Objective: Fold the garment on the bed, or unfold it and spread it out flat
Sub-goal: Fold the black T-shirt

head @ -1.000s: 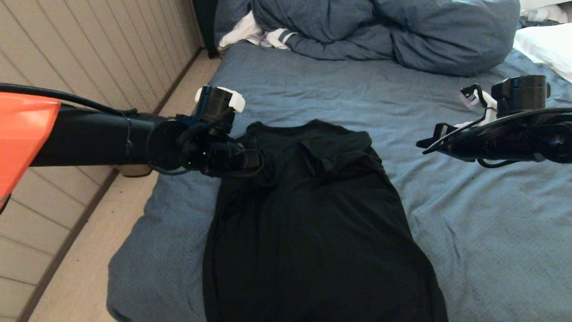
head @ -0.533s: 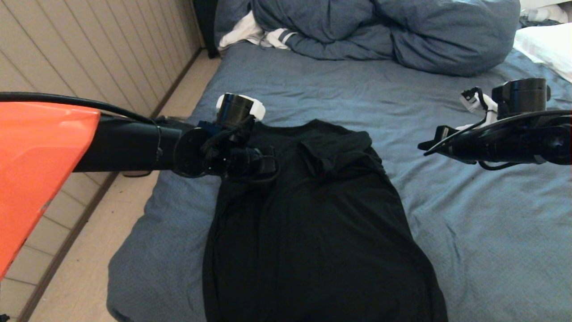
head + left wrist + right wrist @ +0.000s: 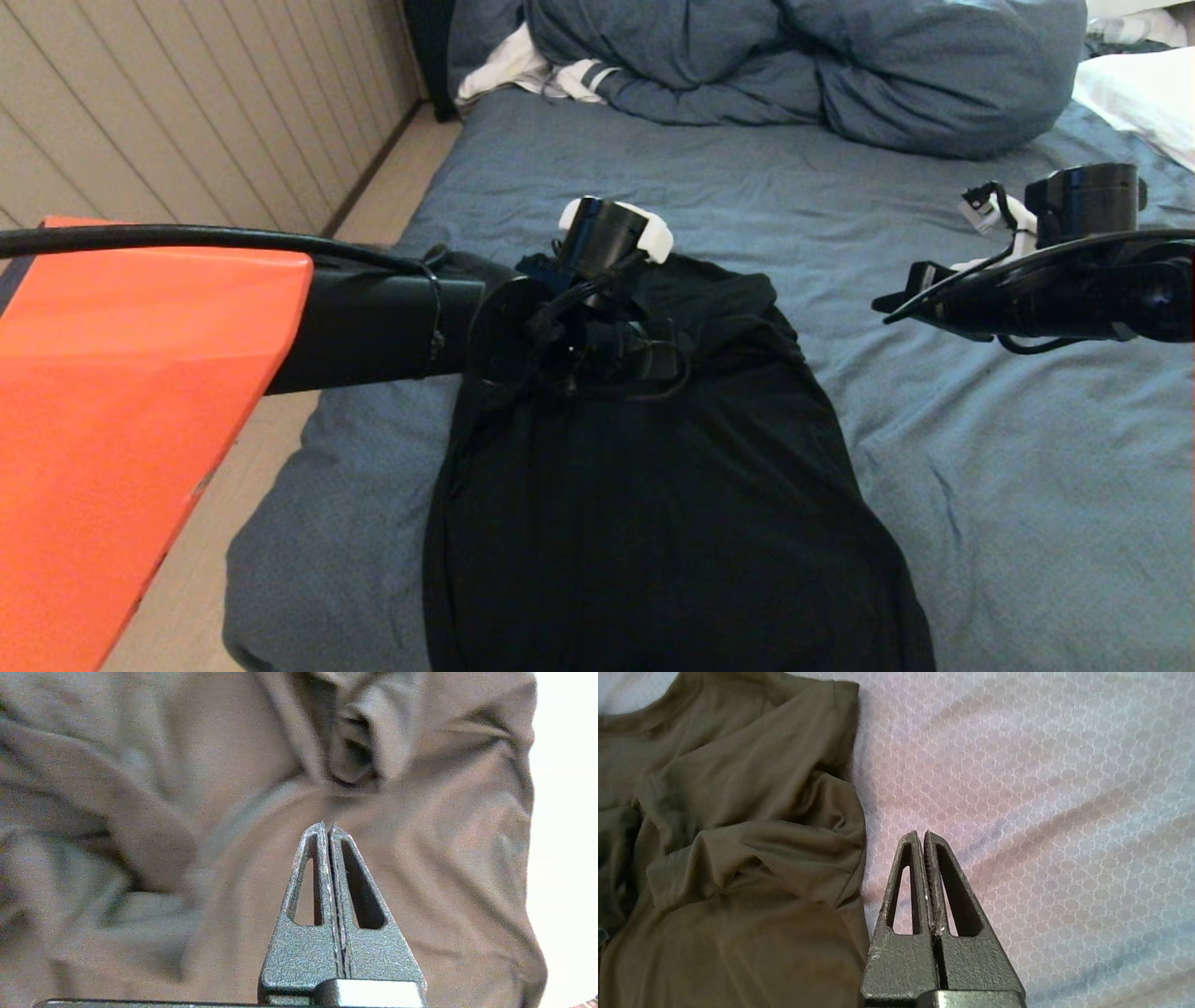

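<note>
Left gripper [image 3: 327,828] pressed together, empty, above the garment [image 3: 163,812]; right gripper [image 3: 922,835] likewise closed over the bed [image 3: 1041,788].

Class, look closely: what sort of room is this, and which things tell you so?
Most likely a bedroom. A wide bed with a slate-blue sheet fills the view, a bulky blue duvet is heaped at its far end beside a white pillow, and a black T-shirt lies on it.

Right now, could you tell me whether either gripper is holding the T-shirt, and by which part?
Nothing is held: the left gripper and right gripper are both shut and empty.
</note>
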